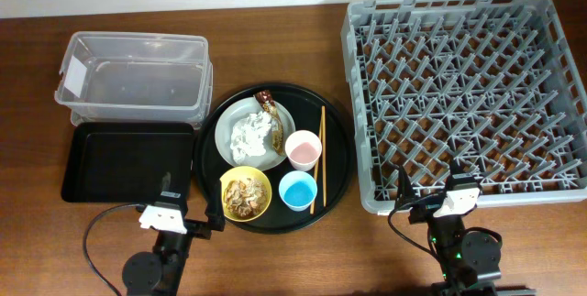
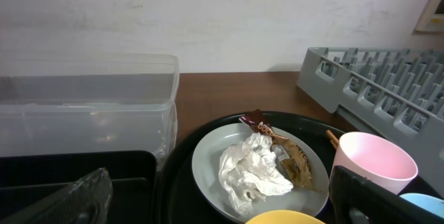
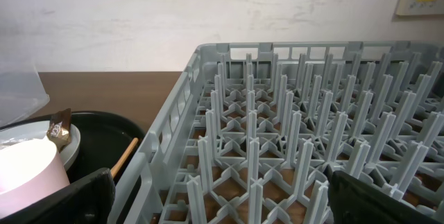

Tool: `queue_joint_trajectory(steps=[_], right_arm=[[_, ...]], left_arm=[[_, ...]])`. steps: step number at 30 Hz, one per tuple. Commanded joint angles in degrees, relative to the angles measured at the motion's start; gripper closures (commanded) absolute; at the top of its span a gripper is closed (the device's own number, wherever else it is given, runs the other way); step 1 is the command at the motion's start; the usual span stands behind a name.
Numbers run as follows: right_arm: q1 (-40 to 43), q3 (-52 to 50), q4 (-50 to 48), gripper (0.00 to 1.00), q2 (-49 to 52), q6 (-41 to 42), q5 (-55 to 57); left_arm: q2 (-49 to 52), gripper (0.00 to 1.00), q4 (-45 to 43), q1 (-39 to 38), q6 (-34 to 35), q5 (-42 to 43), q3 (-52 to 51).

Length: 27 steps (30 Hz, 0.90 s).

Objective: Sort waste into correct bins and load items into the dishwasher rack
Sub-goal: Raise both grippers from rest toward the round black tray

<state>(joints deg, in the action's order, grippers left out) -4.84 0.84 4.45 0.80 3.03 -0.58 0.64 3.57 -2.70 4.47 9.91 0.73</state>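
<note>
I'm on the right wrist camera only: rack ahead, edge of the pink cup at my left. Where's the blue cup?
Observer: The blue cup stands on the round black tray, right beside the pink cup, on the side nearer the arms.
Operator: Anything inside either cup?
Observer: From overhead both look empty.
Operator: And the food scraps?
Observer: The food scraps sit in a yellow bowl on the same tray, left of the blue cup.
Operator: Anything in the bins yet?
Observer: No. The clear tub and the black rectangular tray both hold nothing.
</note>
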Motion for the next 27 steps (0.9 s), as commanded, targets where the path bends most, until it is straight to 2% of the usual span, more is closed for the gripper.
queue_joint_trajectory(steps=[1,21,23,25,27], right_arm=[[0.4,-0.5,-0.2,0.01,-0.4,0.4,-0.5],[0.4,-0.5,-0.2,0.01,-0.4,0.4,-0.5],[0.4,-0.5,-3.6,0.01,-0.4,0.4,-0.6],[0.4,-0.5,-3.5,0.01,-0.4,5.0,-9.8],[0.4,-0.5,-3.1,0.01,-0.4,7.5,-20.5]], left_arm=[[0.1,0.01,0.2,0.2,-0.5,0.4,-0.2],[0.1,0.01,0.2,0.1,-0.4,0.8,-0.2],[0.1,0.01,0.1,0.1,-0.2,1.6,-0.2],[0.2,0.00,0.0,0.1,3.3,8.1,-0.2],[0.5,0.01,-0.9,0.1,3.7,10.6,-0.2]])
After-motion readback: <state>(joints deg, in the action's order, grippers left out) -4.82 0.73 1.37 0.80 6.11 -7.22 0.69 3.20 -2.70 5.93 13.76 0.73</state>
